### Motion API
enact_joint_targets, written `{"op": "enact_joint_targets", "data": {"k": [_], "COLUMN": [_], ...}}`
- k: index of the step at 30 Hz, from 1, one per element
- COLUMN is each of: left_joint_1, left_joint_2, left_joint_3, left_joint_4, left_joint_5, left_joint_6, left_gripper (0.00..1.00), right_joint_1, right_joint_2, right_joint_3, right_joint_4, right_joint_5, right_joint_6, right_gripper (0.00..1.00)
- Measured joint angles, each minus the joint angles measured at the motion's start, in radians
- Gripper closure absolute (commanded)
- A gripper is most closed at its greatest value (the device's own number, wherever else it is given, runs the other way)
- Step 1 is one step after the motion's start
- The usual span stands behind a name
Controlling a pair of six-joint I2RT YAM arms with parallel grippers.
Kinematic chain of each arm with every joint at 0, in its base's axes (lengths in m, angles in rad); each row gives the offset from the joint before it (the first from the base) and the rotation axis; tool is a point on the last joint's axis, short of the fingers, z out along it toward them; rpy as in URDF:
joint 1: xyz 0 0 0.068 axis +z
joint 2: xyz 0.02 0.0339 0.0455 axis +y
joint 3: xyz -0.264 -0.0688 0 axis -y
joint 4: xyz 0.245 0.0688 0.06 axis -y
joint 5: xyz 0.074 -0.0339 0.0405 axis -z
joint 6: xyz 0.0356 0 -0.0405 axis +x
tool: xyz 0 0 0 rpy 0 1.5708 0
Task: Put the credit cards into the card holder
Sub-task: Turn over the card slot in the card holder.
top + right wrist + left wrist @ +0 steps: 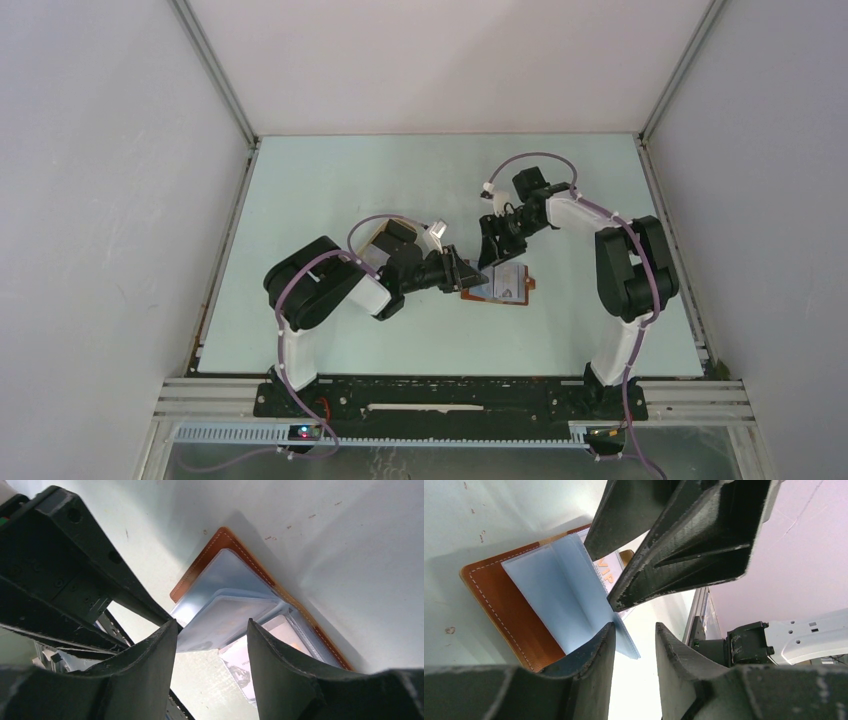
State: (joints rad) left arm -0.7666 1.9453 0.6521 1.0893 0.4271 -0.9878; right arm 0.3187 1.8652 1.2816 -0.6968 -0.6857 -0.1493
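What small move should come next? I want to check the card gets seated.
Probably the right gripper closes on the loose clear sleeve flap of the card holder: it is between the fingers, with the left gripper open alongside.

Card holder (499, 605): tan leather, smooth, semi-matt, w/ pale thread stitching at edge. Inner sleeves (559, 590): clear plastic, smooth, slight gloss. Credit card (606, 574) in sleeve: printed plastic. Left tool (635, 635), right tool (211, 629): blk plastic, matt, edges scuffed whitish. Counter (454, 525): pale, smooth, matt, few specks.
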Motion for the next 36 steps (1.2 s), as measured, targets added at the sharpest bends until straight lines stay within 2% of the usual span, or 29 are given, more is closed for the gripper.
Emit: {"op": "enact_joint_targets", "data": {"k": [12, 25, 36], "left_joint_1": [0.000, 0.006, 0.002], "left_joint_2": [0.000, -0.002, -0.107], "left_joint_3": [0.000, -0.002, -0.050], "left_joint_4": [0.000, -0.009, -0.054], "left_joint_5": [0.000, -0.005, -0.024], "left_joint_6": [0.000, 0.003, 0.019], "left_gripper": [0.59, 0.58, 0.61], "right_joint_1": [0.003, -0.018, -0.027], "right_joint_2": [0.010, 0.010, 0.010], "right_joint_3": [0.000, 0.000, 0.000], "right_joint_4": [-0.002, -0.006, -0.016], "right_joint_5": [0.054, 0.056, 0.050], "right_joint_6": [0.000, -0.001, -0.002], "right_gripper": [0.44, 0.45, 0.46]}}
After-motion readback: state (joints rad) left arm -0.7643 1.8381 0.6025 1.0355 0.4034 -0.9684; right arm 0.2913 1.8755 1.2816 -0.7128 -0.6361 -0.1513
